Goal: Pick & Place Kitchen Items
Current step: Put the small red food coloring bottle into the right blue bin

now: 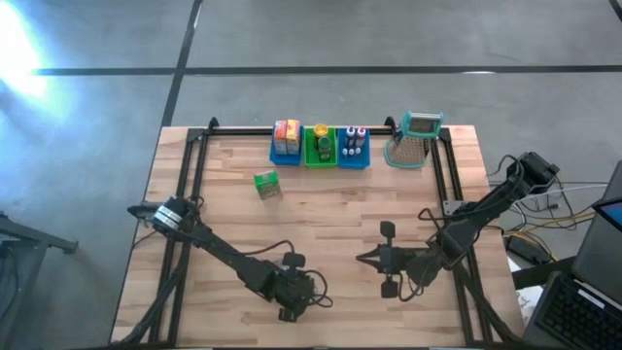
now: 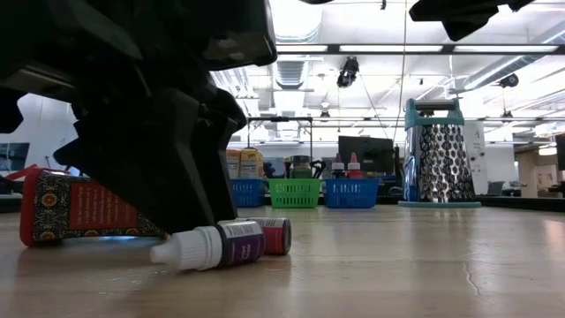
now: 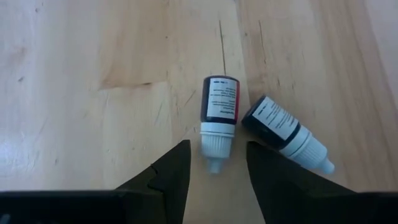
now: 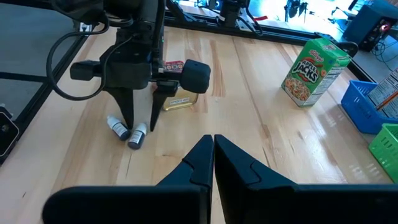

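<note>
Right now my left end effector [image 3: 216, 177] hangs low over the surface [image 1: 321, 209], fingers apart and not clamped on anything, straddling the white nozzle end of one small bottle [image 3: 219, 120]. That bottle lies flat, with its long axis running straight away from the end effector: cap toward me, dark body pointing outward. So the fingers [image 3: 173, 175] bracket the cap from either side, across the axis, which I judge is the right way round for a pinch.

A second bottle [image 3: 281, 132] lies just beside the first, angled, its dark base close to the first one's body and its nozzle splayed out past my other finger. I'd say that is the risk: closing could nudge it or catch both.

Taking the first bottle as the landmark, a red patterned packet [image 2: 75, 208] sits just beyond it, and the bins [image 1: 320, 146] are well apart from it at the far edge, with a green box [image 1: 267, 185] standing between.

My right end effector [image 4: 213, 152] waits with fingers together, pointing toward the bottles but clearly farther off, so the left arm is the nearer one for this pick.
</note>
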Motion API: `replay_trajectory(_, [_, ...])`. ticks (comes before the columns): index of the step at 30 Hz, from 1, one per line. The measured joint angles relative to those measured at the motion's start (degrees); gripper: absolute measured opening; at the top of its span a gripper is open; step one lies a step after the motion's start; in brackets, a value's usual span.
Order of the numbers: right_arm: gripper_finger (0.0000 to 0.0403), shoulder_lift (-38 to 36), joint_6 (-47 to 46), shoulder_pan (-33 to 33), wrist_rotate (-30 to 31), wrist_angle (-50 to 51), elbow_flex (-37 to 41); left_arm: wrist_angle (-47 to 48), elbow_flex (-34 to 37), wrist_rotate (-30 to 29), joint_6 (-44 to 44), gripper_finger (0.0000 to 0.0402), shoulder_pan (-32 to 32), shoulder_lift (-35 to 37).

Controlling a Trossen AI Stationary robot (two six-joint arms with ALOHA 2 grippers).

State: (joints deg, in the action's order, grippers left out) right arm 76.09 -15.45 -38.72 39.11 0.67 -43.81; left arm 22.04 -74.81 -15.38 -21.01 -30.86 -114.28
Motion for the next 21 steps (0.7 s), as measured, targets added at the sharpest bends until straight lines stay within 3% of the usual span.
replay_trajectory(9, [0.0009, 0.0, -0.3, 0.0, 0.0, 0.0, 0.0, 0.0, 0.1, -0.3, -0.7, 0.0158, 0.0, 0.0])
replay_trajectory(21, [0.0009, 0.0, -2.3, 0.0, 0.0, 0.0, 0.0, 0.1, 0.1, -0.4, -0.7, 0.0077, 0.0, 0.0])
